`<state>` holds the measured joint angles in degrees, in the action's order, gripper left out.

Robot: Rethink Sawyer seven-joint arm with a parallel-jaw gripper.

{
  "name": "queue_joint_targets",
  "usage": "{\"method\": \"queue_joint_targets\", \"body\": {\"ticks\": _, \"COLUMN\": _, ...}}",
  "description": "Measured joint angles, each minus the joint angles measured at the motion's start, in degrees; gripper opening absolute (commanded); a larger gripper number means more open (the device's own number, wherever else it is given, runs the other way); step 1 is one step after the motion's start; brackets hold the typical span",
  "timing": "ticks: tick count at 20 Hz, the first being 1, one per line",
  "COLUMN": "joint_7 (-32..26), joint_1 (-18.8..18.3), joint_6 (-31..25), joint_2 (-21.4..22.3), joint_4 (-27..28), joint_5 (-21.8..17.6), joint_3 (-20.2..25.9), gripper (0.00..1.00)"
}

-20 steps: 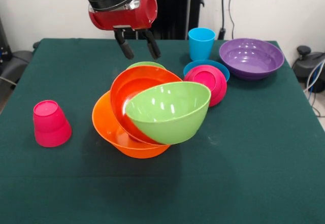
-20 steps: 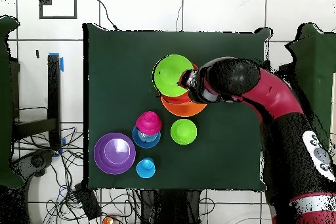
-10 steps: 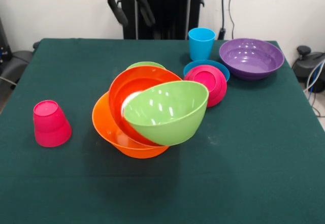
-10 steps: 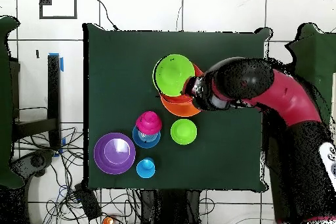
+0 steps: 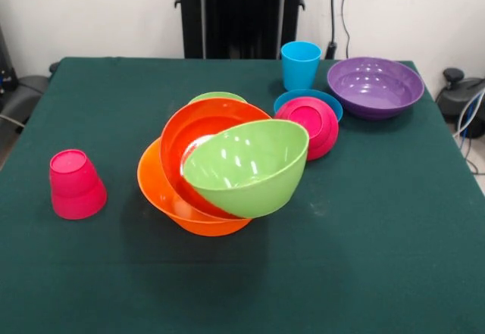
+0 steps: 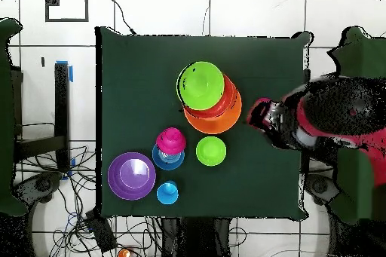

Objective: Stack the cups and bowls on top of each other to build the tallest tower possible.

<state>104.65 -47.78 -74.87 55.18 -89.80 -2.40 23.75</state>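
On the green cloth-covered bench (image 5: pixel 394 258) the tower (image 5: pixel 227 171) stands near the middle: a large glossy orange plastic bowl (image 5: pixel 163 190) as its base, a red-orange plastic bowl (image 5: pixel 193 133) tilted inside it, and a large lime green plastic bowl (image 5: pixel 246 167) leaning on top, its mouth tipped up and toward the camera. A small lime green bowl (image 5: pixel 217 96) peeks out just behind the pile. A red-pink tapered plastic cup (image 5: pixel 74 183) sits upside down, well apart. A sky blue plastic tumbler (image 5: pixel 300 64) stands upright near the large purple plastic bowl (image 5: pixel 375 85); a small pink-red bowl (image 5: pixel 311 125) leans on a small blue bowl (image 5: pixel 309 96). Overhead, the red and black robot arm (image 6: pixel 332 118) shows at the bench's edge, beside the tower; whether its fingers are open or closed cannot be told.
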Motion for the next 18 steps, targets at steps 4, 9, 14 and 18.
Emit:
{"method": "queue_joint_targets", "body": {"ticks": 4, "joint_7": -0.21, "joint_1": -6.0, "joint_6": 5.13, "joint_2": 0.83, "joint_4": 1.47, "joint_5": -0.96, "joint_3": 1.01, "gripper": 1.0}}
{"method": "queue_joint_targets", "body": {"ticks": 9, "joint_7": -0.55, "joint_1": -11.7, "joint_6": 15.2, "joint_2": -0.53, "joint_4": 3.11, "joint_5": -2.38, "joint_3": 2.84, "gripper": 1.0}}
{"method": "queue_joint_targets", "body": {"ticks": 14, "joint_7": -0.55, "joint_1": -13.99, "joint_6": 19.71, "joint_2": -2.44, "joint_4": 4.31, "joint_5": -3.84, "joint_3": 4.12, "gripper": 1.0}}
{"method": "queue_joint_targets", "body": {"ticks": 18, "joint_7": -0.55, "joint_1": -14.47, "joint_6": 20.39, "joint_2": -5.5, "joint_4": 6.49, "joint_5": -6.06, "joint_3": 5.68, "gripper": 1.0}}
